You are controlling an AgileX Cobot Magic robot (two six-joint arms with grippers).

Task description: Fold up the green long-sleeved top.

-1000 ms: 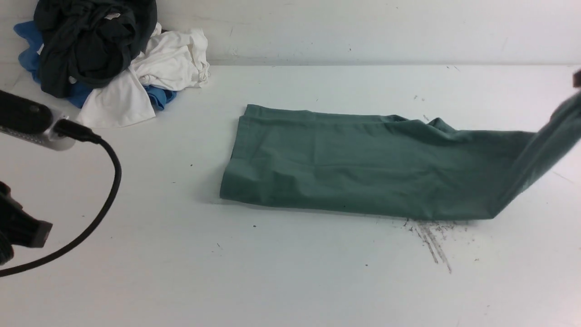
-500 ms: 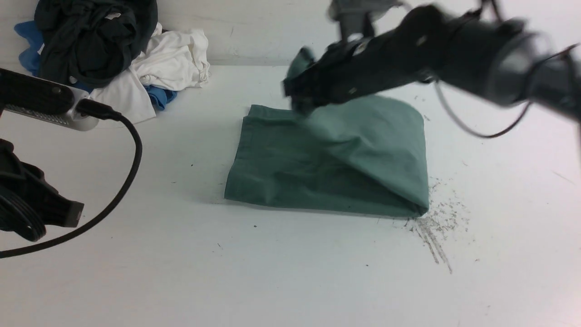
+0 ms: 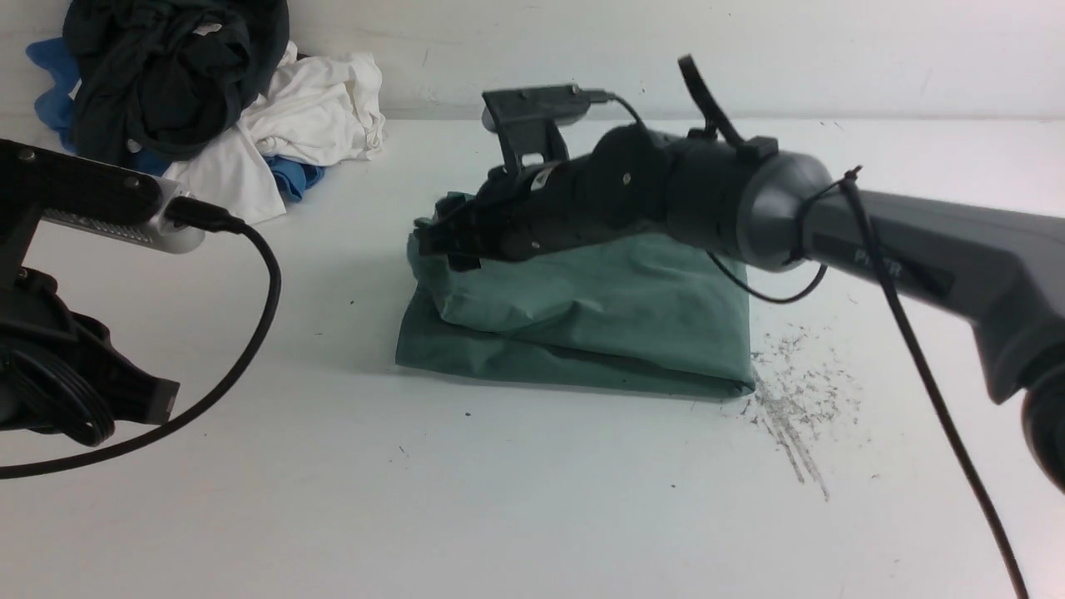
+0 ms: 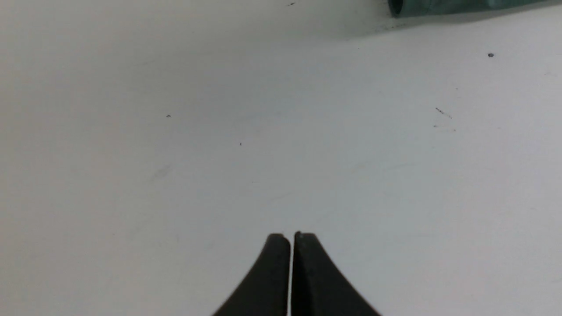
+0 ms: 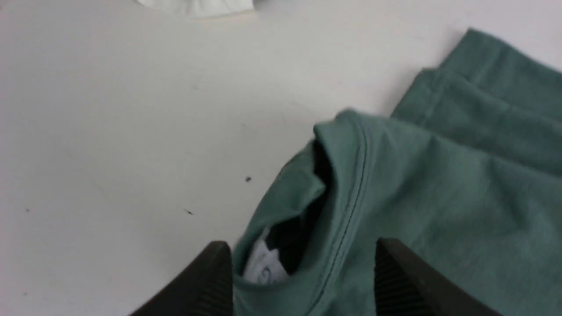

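Long-sleeved top [image 3: 599,299], folded over upon itself, lying on the table [image 3: 532,499], mid-width; right gripper [image 3: 441,249] at its left end, right arm [image 3: 874,241] reaching above it from the right. Left arm [image 3: 75,333], at the left edge, well apart from the top. Behind that arm, at the far left of the table, a pile of garments [image 3: 183,91]; wall [image 3: 666,58] behind everything.

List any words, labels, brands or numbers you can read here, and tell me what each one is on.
"PIPER": on the right arm, its middle letters partly hidden by a cable.
Too blurred to read: the dark mark inside the opening of the green top; the white tag on the dark garment.
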